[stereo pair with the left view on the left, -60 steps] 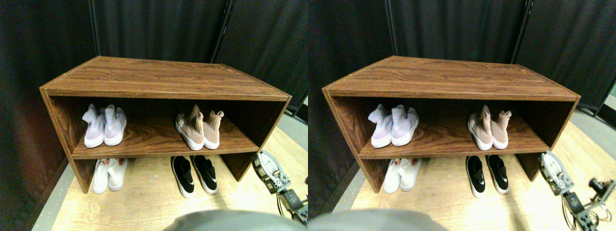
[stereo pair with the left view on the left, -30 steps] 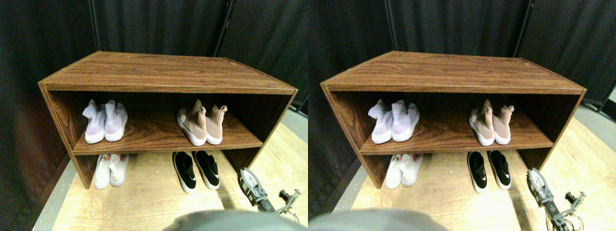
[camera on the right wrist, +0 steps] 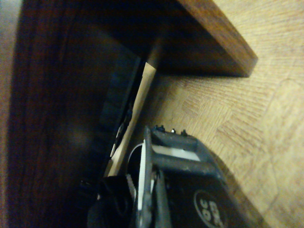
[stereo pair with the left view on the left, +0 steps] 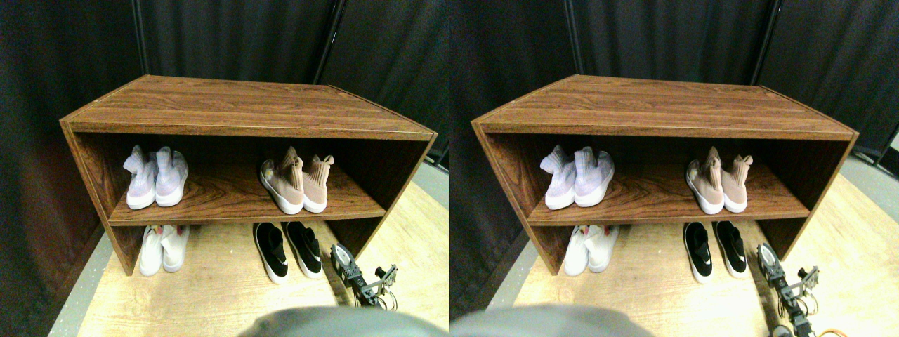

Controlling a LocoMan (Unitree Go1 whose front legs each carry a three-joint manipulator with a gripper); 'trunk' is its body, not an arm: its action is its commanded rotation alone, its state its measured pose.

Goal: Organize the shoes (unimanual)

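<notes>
Shoes sat in four pairs on and under the wooden rack, the right claw low beside the black pair.

Stereo pair view: the lavender shoes stood at the left of the shelf and the pinkish-beige shoes at its right. Beneath, on the wood floor, the white shoes lay at the left and the black shoes toward the right. The right claw hung just beside the black pair, near the rack's right side panel. Wrist view: the claw pointed at the rack's dark underside and floor; whether it was wide or narrow could not be told.
</notes>
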